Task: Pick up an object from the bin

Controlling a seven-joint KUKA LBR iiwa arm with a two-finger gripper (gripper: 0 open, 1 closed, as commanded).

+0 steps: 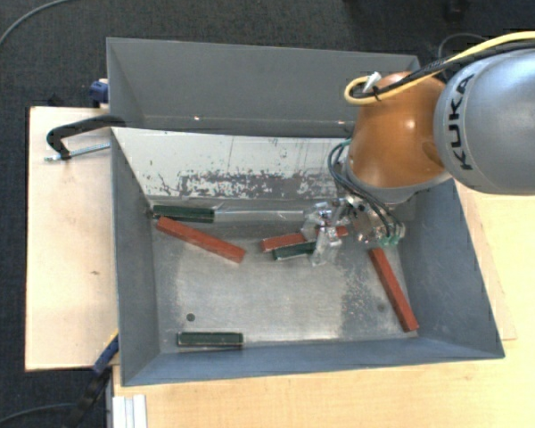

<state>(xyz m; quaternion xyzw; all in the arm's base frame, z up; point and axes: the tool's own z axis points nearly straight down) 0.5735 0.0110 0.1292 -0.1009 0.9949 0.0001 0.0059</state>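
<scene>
My gripper [323, 232] is low in the bin, right of centre near the back wall. It looks open, with one silvery finger [319, 214] behind and the other in front of the right end of a short red stick [283, 242]. A short dark green stick [292, 252] lies right against that red stick on its near side, its right end at the front finger. A little red shows just right of the gripper. A longer red stick [393, 289] lies slanted along the right wall, starting just below the gripper.
A long red stick [201, 240] and a dark green stick [184, 213] lie at the back left. Another dark green stick [209, 338] lies by the front wall. The orange cover and the arm hang over the bin's back right corner.
</scene>
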